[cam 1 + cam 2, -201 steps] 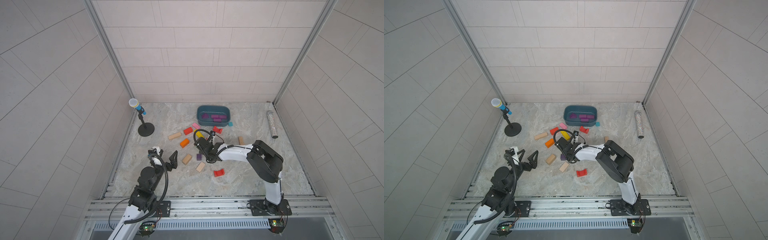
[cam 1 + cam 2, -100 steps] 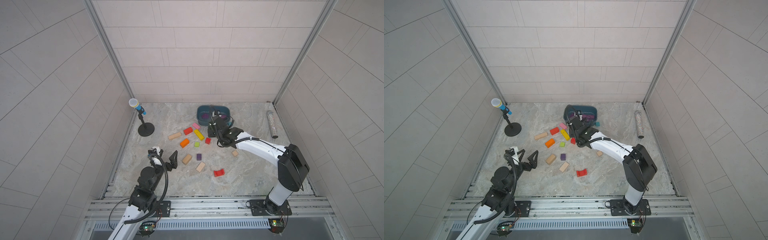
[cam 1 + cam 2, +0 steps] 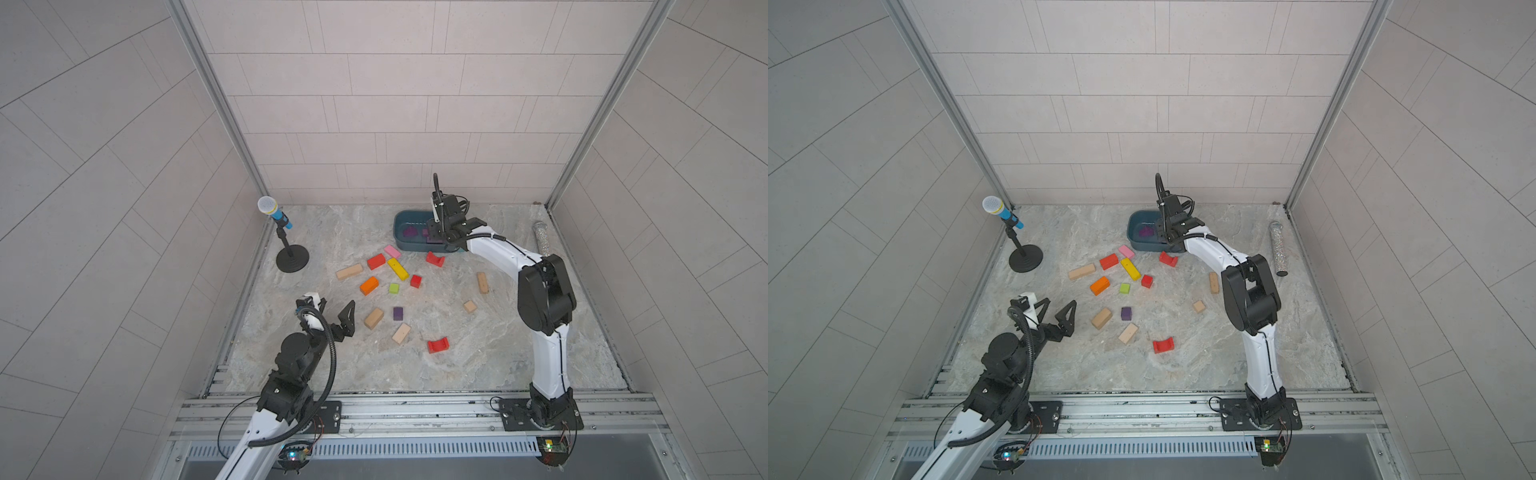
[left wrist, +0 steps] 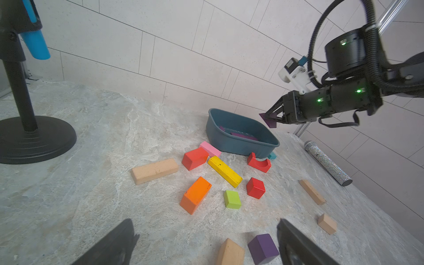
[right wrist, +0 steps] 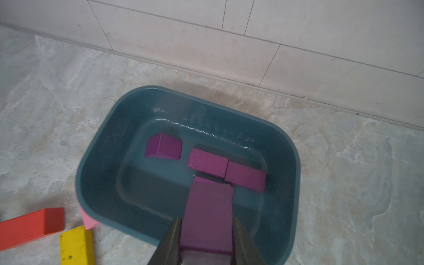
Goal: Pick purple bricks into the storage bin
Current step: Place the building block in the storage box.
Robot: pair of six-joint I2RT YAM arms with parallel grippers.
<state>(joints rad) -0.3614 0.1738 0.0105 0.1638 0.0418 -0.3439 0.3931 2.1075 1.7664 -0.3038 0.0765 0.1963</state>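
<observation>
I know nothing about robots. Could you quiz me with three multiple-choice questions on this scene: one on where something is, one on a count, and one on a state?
1. Where is the purple brick that the right gripper holds?
A. Above the storage bin
B. Beside the microphone stand
C. Flat on the table

2. How many purple bricks can be seen lying inside the storage bin?
A. One
B. Four
C. Five

3. How is the left gripper?
A. Open, holding nothing
B. Shut on a red block
C. Shut on a yellow block

Answers:
1 A: the right wrist view shows the brick clamped between the jaws, with the bin below it.
2 B: one peaked and three rectangular bricks lie on its floor.
3 A: its jaws stand wide apart with nothing between them.
</observation>
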